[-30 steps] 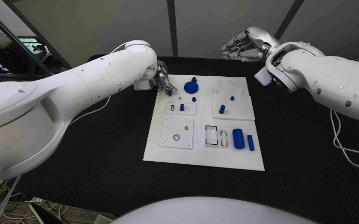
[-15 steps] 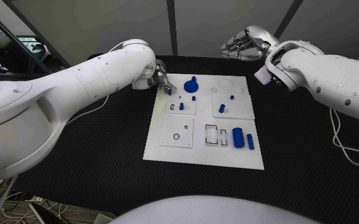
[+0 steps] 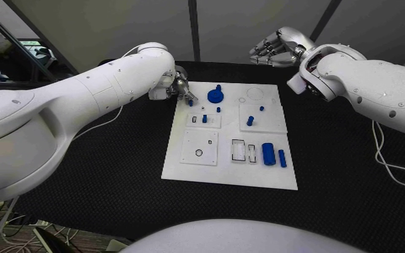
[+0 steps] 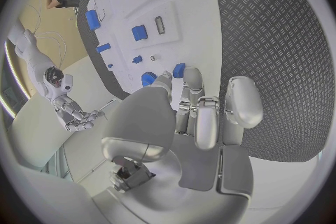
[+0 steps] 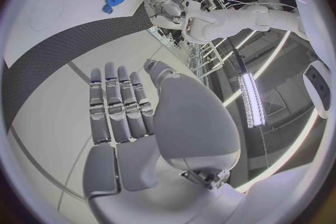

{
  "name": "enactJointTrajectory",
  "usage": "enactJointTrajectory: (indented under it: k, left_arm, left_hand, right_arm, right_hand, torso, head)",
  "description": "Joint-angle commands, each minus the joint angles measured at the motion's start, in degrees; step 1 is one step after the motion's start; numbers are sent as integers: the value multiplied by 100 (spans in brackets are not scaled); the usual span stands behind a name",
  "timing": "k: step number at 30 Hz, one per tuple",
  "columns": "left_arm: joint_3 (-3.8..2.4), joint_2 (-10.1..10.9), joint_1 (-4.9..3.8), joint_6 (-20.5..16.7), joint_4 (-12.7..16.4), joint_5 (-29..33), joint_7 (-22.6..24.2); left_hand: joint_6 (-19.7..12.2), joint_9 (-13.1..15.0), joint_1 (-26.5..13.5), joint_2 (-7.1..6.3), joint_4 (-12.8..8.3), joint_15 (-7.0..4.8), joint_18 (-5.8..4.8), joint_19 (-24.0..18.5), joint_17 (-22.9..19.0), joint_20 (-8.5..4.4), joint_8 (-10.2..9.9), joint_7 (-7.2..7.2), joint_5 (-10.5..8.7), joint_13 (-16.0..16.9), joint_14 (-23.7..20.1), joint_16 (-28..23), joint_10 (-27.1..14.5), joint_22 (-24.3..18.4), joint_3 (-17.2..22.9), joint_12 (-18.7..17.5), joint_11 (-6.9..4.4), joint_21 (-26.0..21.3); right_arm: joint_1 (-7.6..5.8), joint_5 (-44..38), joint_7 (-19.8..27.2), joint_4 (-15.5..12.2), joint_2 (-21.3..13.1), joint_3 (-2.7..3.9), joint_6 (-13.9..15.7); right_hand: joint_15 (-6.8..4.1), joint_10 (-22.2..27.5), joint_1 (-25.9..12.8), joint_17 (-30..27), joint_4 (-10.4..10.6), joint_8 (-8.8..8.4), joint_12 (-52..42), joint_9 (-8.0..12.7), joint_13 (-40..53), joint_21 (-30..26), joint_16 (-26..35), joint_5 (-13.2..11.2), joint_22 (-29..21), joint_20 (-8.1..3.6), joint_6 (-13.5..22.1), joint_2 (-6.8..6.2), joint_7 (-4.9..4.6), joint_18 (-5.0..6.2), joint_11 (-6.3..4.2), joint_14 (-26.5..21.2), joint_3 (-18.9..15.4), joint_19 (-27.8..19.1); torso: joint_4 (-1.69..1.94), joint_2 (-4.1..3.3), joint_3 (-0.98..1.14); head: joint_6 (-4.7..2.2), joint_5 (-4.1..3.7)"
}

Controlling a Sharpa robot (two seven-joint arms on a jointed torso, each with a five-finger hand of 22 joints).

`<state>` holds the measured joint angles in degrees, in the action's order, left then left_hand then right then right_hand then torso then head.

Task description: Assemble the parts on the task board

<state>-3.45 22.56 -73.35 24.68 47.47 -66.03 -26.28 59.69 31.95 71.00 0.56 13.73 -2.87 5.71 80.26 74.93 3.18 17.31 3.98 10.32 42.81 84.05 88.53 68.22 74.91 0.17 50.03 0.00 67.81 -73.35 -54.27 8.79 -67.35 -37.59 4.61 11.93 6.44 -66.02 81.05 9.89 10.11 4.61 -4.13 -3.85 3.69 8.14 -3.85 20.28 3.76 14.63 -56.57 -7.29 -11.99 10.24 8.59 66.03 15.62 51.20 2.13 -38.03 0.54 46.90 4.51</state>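
The black table (image 3: 101, 171) carries the white task board (image 3: 232, 174) at its middle, with bare cloth all round it. The left hand (image 3: 179, 89) sits at the board's far left corner; the left wrist view shows its fingertips (image 4: 183, 74) open just above a small blue peg (image 4: 178, 69) on the board. The right hand (image 3: 274, 48) hangs beyond the table's far edge, holding nothing, fingers straight and side by side. A blue gear (image 3: 216, 96) and blue cylinder (image 3: 268, 154) rest on the board.
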Motion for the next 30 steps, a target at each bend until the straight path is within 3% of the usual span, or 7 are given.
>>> enactJointTrajectory:
  k: [1,8,16,18,24,30]
  left_arm:
    - [0,7,-7,-3,15,0,60]
    - [0,9,-5,-20,21,1,108]
    - [0,26,-5,11,23,134,152]
    - [0,43,-5,6,34,236,155]
    - [0,132,-3,-96,125,485,148]
    - [-1,364,-4,-342,389,858,52]
  left_hand:
    - [17,14,93,15,-56,-45,-111,24,1358,-7,21,-17,2,-10,541,18,11,455,40,12,-17,20]
    - [5,43,347,126,-207,-62,-113,31,1361,-21,48,-43,-22,-24,541,20,16,476,197,1,-40,25]
    - [-71,106,900,370,-608,-85,-118,43,1362,-51,90,-64,-159,-77,540,22,28,517,787,-64,-71,39]
    - [-108,174,944,422,-710,-78,-124,47,1363,-49,139,-57,-557,-91,540,22,52,537,1077,-78,-62,47]
    - [-182,345,746,321,-817,-65,-125,55,1367,-35,280,-45,-651,-86,541,25,97,569,1527,-52,-56,44]
    - [-220,469,568,206,-906,-76,-130,75,1390,-39,399,-57,-637,-38,551,46,149,602,1889,14,-60,61]
  right_arm:
    - [-11,-2,42,6,7,3,-37]
    - [-11,-2,38,15,18,3,-52]
    - [-11,-2,34,16,18,3,-60]
    - [-11,-2,33,17,16,3,-61]
    - [-11,-2,34,20,15,3,-64]
    - [-11,-2,31,20,-2,3,-64]
  right_hand:
    - [2,9,-61,-7,-3,-34,-16,-8,3,-20,-9,36,5,-4,-33,-1,-20,38,-3,-42,21,50]
    - [2,9,-61,-7,-3,-34,-16,-8,3,-20,-9,36,5,-4,-33,-1,-20,38,-3,-42,21,50]
    - [2,9,-61,-7,-3,-34,-16,-8,3,-20,-9,36,5,-4,-33,-1,-20,38,-3,-42,21,50]
    - [2,9,-61,-7,-3,-34,-16,-8,3,-20,-9,36,5,-4,-33,-1,-20,38,-3,-42,21,50]
    - [1,9,-68,-16,-7,-36,-16,-8,3,-33,-9,36,5,-4,-33,8,-20,37,-3,-41,36,57]
    - [1,9,-68,-16,-7,-36,-16,-8,3,-33,-9,36,5,-4,-33,8,-20,37,-3,-41,36,57]
  torso:
    - [-2,0,0]
    - [-3,-1,0]
    - [-4,0,0]
    - [-2,-2,-1]
    - [2,-1,-1]
    - [20,8,7]
  head:
    - [1,-1]
    - [5,0]
    - [23,-11]
    - [29,-14]
    - [40,-16]
    - [54,-22]
